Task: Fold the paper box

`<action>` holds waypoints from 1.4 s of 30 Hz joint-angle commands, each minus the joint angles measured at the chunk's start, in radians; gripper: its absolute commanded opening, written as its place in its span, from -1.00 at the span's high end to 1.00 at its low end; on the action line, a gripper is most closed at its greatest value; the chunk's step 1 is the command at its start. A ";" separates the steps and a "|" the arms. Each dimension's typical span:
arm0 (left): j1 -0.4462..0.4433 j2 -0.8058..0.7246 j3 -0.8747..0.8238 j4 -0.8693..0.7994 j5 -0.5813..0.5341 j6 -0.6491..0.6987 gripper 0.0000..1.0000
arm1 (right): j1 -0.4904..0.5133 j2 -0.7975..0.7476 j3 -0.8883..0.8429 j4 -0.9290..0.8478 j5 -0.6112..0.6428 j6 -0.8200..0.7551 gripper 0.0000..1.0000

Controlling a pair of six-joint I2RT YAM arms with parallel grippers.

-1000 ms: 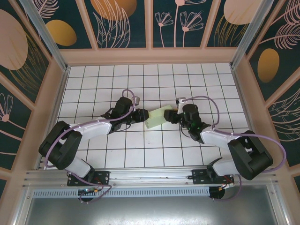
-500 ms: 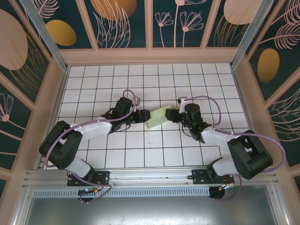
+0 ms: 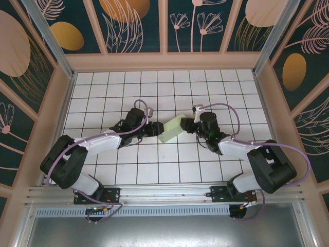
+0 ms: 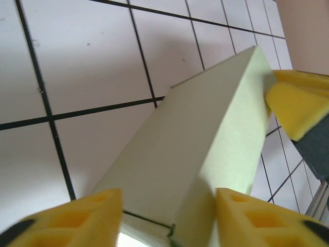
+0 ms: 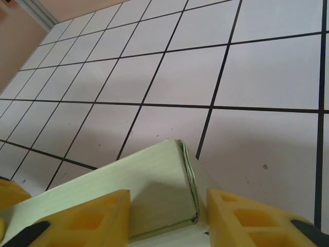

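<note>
The paper box (image 3: 172,128) lies askew mid-worktop (image 3: 154,170) on the white tiles. The left gripper (image 3: 157,128) meets its left end, the right gripper (image 3: 187,125) its right.

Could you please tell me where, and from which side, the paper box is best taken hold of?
Probably at its short ends, one gripper coming in from each side along its length. The paper box is long and slim, and each end fits between the fingers of the left gripper and the right gripper.
</note>
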 commanded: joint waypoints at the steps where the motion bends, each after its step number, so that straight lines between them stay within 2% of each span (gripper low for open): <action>1: 0.000 0.037 -0.063 -0.133 -0.019 0.019 0.25 | 0.002 0.025 0.002 -0.085 0.058 -0.018 0.25; 4: 0.000 0.045 -0.067 -0.136 -0.028 0.029 0.29 | 0.002 0.021 0.004 -0.085 0.055 -0.018 0.31; 6: 0.001 0.043 -0.056 -0.137 -0.032 0.039 0.24 | 0.002 0.010 0.007 -0.084 0.047 -0.015 0.43; 7: 0.001 0.035 -0.045 -0.138 -0.041 0.049 0.14 | 0.002 0.001 0.009 -0.085 0.043 -0.015 0.51; 8: 0.001 0.020 -0.035 -0.138 -0.059 0.060 -0.04 | 0.002 -0.010 0.012 -0.087 0.037 -0.016 0.54; 11: 0.000 -0.031 0.016 -0.133 -0.122 0.120 -0.44 | 0.002 -0.051 0.020 -0.087 0.031 -0.025 0.54; 13: 0.001 -0.040 0.073 -0.143 -0.149 0.200 -0.65 | 0.002 -0.076 0.026 -0.089 0.031 -0.032 0.37; 14: -0.001 -0.036 0.115 -0.168 -0.171 0.253 -0.87 | 0.001 -0.091 0.030 -0.087 0.030 -0.032 0.16; 15: 0.000 -0.031 0.154 -0.192 -0.195 0.298 -0.97 | -0.002 -0.103 0.030 -0.085 0.028 -0.031 0.02; 18: -0.010 -0.032 0.236 -0.204 -0.223 0.485 -0.98 | -0.017 -0.151 0.019 -0.073 0.022 -0.024 -0.49; 21: -0.041 -0.020 0.310 -0.202 -0.277 0.626 -0.98 | -0.042 -0.209 -0.013 -0.052 0.015 -0.003 -0.63; 26: -0.080 0.107 0.498 -0.353 -0.119 0.785 -0.98 | -0.108 -0.297 -0.062 -0.107 0.050 0.021 -0.66; 28: -0.105 0.156 0.548 -0.398 -0.122 0.824 -0.97 | -0.133 -0.330 -0.079 -0.144 0.057 0.022 -0.65; 34: -0.143 0.328 0.714 -0.550 -0.124 0.864 -0.79 | -0.158 -0.420 -0.109 -0.227 0.111 0.001 -0.65; 39: -0.174 0.434 0.800 -0.651 -0.158 0.888 -0.75 | -0.162 -0.436 -0.132 -0.218 0.112 0.006 -0.63; 42: -0.176 0.472 0.834 -0.688 -0.148 0.887 -0.61 | -0.163 -0.426 -0.141 -0.208 0.113 0.010 -0.62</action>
